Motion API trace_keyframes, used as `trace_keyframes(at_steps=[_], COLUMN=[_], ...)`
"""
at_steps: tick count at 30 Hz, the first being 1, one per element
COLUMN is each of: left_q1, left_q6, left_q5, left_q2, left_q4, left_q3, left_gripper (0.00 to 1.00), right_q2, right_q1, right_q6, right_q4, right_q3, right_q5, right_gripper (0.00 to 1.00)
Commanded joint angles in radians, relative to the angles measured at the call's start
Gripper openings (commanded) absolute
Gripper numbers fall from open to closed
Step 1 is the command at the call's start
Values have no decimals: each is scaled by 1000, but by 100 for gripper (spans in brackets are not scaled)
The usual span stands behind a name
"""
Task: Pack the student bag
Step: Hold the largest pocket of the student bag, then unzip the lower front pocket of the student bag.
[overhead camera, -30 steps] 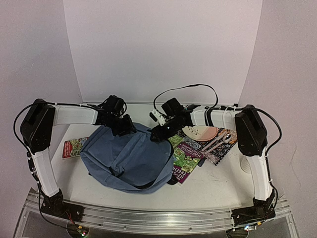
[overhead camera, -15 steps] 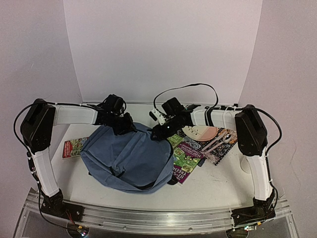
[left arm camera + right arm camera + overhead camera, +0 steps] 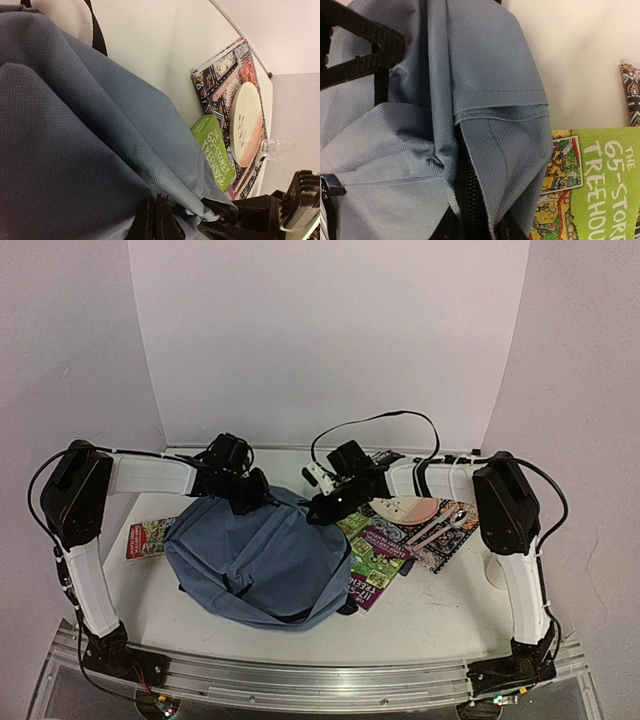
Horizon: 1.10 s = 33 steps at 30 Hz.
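The student bag (image 3: 255,558), grey-blue with black straps, lies in the middle of the table. My left gripper (image 3: 250,496) is at its far top edge; in the left wrist view its black fingers (image 3: 146,222) are pressed together on a fold of the bag (image 3: 75,125). My right gripper (image 3: 322,506) is at the bag's far right corner. In the right wrist view that gripper (image 3: 477,230) is closed around a fabric fold with the black zipper (image 3: 470,200). My left gripper's black fingers reach in at the upper left.
A green "65-Storey Treehouse" book (image 3: 375,545) lies partly under the bag's right side, over a purple book (image 3: 368,590). Further right, a patterned notebook (image 3: 445,545) carries a plate (image 3: 405,508) and spoons (image 3: 440,525). Another book (image 3: 148,537) pokes out at the bag's left.
Both grippers have closed on the bag's top edge. The bag's upper fabric has bunched and shifted slightly; the arms have hardly moved.
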Motion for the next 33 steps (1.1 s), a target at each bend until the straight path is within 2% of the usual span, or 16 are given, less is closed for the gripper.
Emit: trace_keyframes(at_steps=[1, 8, 13, 25, 33], left_q1=[-10, -11, -10, -10, -11], left_q6=[7, 30, 41, 4, -27], left_q5=[16, -7, -48, -263, -234], left_q2=[-119, -254, -354, -658, -744], left_q4=[52, -3, -76, -388, -432], left_q3=[-60, -172, -296, -546, -636], left_gripper=[0, 0, 0, 0, 0], right_q2=[-52, -60, -60, -39, -18], right_q1=[-21, -60, -74, -107, -106], right_q6=[32, 89, 107, 144, 139], right_q4=[4, 7, 9, 12, 18], right_q3=[-20, -33, -34, 3, 30], right_q5=[-4, 24, 27, -7, -94], right_gripper=[14, 0, 0, 0, 1])
